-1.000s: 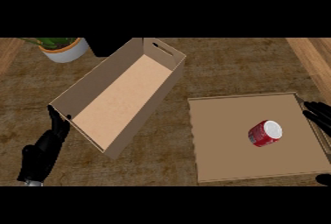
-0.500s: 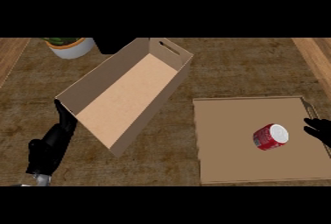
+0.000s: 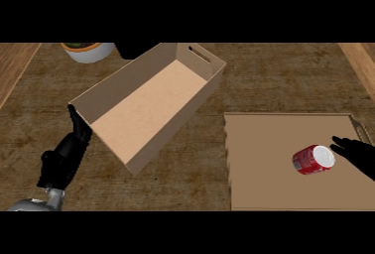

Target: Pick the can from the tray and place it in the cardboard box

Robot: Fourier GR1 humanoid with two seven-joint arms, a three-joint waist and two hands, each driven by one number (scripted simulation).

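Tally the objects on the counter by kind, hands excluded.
Red can with white top: 1
Flat brown tray: 1
Open cardboard box: 1
White plant pot with green leaves: 1
Black object behind the cardboard box: 1
Total: 5

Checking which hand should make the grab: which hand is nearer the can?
Right. The right hand is just beside the can on the tray; the left hand is across the counter, by the cardboard box.
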